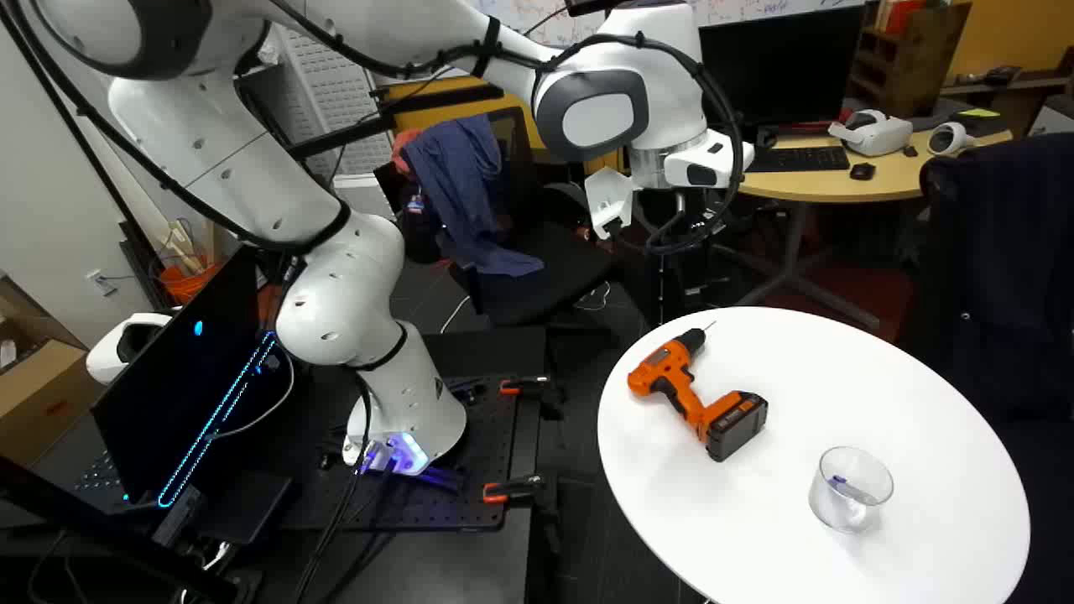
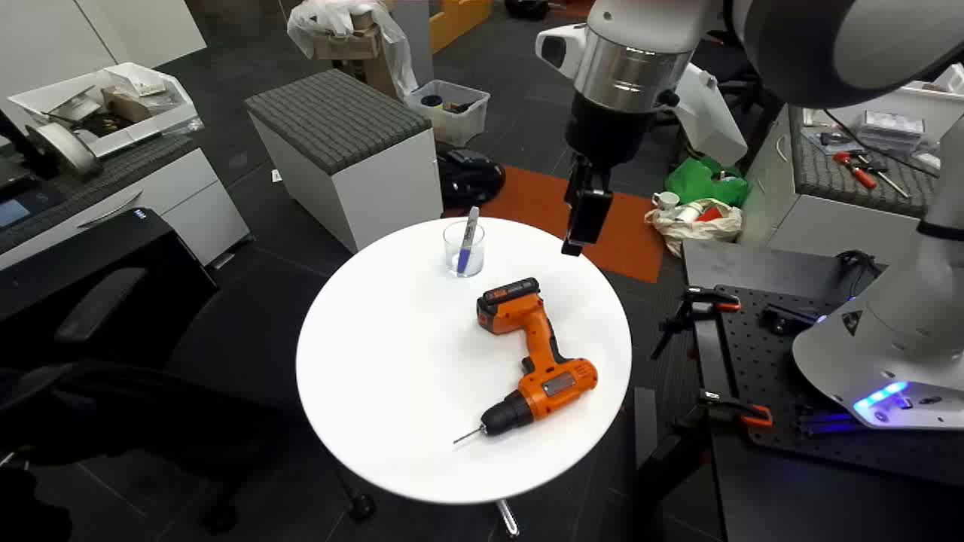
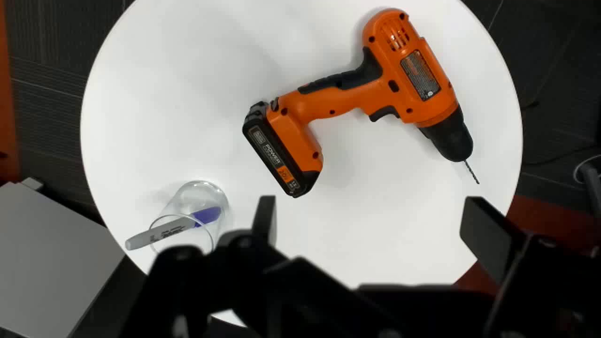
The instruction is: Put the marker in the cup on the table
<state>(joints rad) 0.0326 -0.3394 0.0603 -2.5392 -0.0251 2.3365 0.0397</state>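
The clear cup (image 2: 450, 252) stands upright on the round white table (image 2: 376, 354), and it also shows in an exterior view (image 1: 826, 503) and in the wrist view (image 3: 199, 188). The marker (image 2: 468, 235), grey with a purple-blue end, leans inside the cup with that end down. Its grey end sticks out past the rim, as the wrist view also shows (image 3: 164, 232). My gripper (image 3: 369, 206) is open, with nothing between its fingers. It hangs above the table, apart from the cup, as an exterior view shows (image 2: 584, 226). Its fingers are hard to make out in another exterior view.
An orange-and-black power drill (image 3: 347, 98) lies on the table near the cup, and it shows in both exterior views (image 1: 696, 394) (image 2: 538, 361). A dark chair (image 1: 529, 268) and a black bench with clamps (image 1: 520, 495) stand beside the table.
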